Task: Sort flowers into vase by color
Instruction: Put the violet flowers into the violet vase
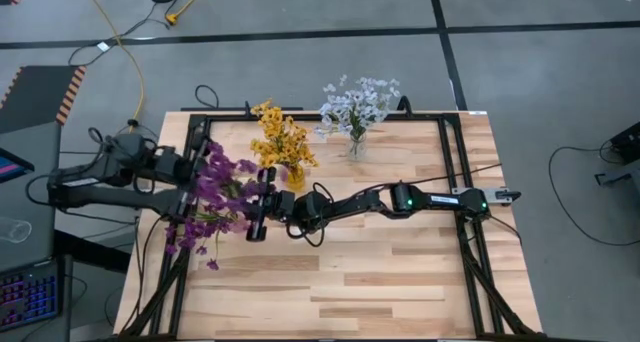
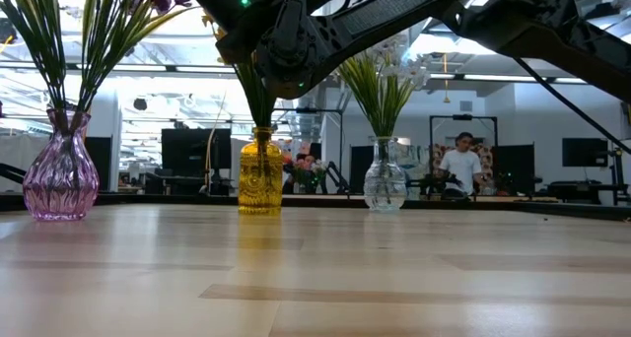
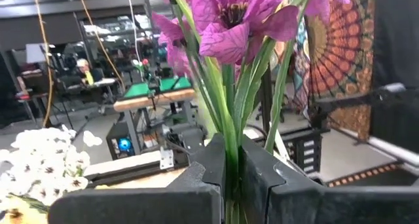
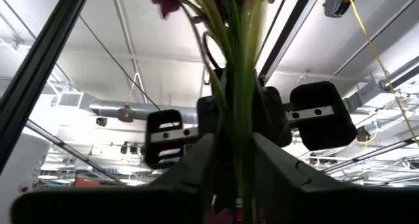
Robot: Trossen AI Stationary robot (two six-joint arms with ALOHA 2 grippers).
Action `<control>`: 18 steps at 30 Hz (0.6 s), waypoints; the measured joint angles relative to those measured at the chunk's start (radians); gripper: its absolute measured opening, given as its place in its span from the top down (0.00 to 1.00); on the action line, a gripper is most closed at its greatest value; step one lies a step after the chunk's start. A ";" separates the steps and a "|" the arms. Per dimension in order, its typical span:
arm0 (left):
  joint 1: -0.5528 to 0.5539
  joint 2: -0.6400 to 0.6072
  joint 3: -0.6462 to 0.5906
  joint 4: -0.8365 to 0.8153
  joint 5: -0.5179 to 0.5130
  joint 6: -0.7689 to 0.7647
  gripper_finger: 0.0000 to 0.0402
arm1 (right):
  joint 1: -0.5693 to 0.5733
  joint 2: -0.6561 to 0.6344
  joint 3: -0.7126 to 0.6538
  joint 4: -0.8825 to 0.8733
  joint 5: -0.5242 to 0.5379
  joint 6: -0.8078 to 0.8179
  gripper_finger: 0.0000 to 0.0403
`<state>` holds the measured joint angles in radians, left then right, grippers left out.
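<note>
From above, both arms meet at the left side of the wooden table (image 1: 400, 282), where the purple flowers (image 1: 215, 197) spread over the left arm; the left gripper (image 1: 232, 190) sits in the bunch and the right gripper (image 1: 262, 210) reaches in from the right, just beside it. The yellow flowers (image 1: 280, 142) and the white flowers (image 1: 357, 104) stand behind, each already in a vase. At table height, three vases stand in a row: a purple vase (image 2: 61, 174) with green stems rising from it, a yellow vase (image 2: 260, 174) and a clear vase (image 2: 385, 179), while a dark arm crosses overhead. In the left wrist view the two dark fingers (image 3: 213, 162) are clenched on a green stem (image 3: 229, 139), which runs upright out of them to a purple blossom (image 3: 229, 18). In the right wrist view the fingers (image 4: 200, 162) stand a little apart on either side of the same stems (image 4: 242, 99), seemingly not pressing them, so the right hand appears to be releasing. The stems' long axis runs straight up between both pairs of fingers, and the left arm looks to be the one carrying the bunch.
</note>
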<state>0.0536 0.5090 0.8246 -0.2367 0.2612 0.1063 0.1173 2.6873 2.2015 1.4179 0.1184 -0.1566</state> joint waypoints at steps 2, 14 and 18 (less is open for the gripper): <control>0.001 -0.019 0.000 0.001 -0.005 -0.014 0.98 | 0.002 0.000 0.000 -0.001 -0.002 0.001 0.66; 0.001 -0.080 0.000 0.059 0.004 -0.017 0.98 | 0.010 0.001 0.000 -0.019 0.001 0.000 0.55; 0.001 -0.080 0.000 0.118 0.024 -0.020 0.98 | 0.010 0.001 0.000 -0.067 0.007 0.000 0.55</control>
<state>0.0544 0.4294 0.8246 -0.1192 0.2849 0.0866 0.1276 2.6881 2.2013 1.3510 0.1249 -0.1566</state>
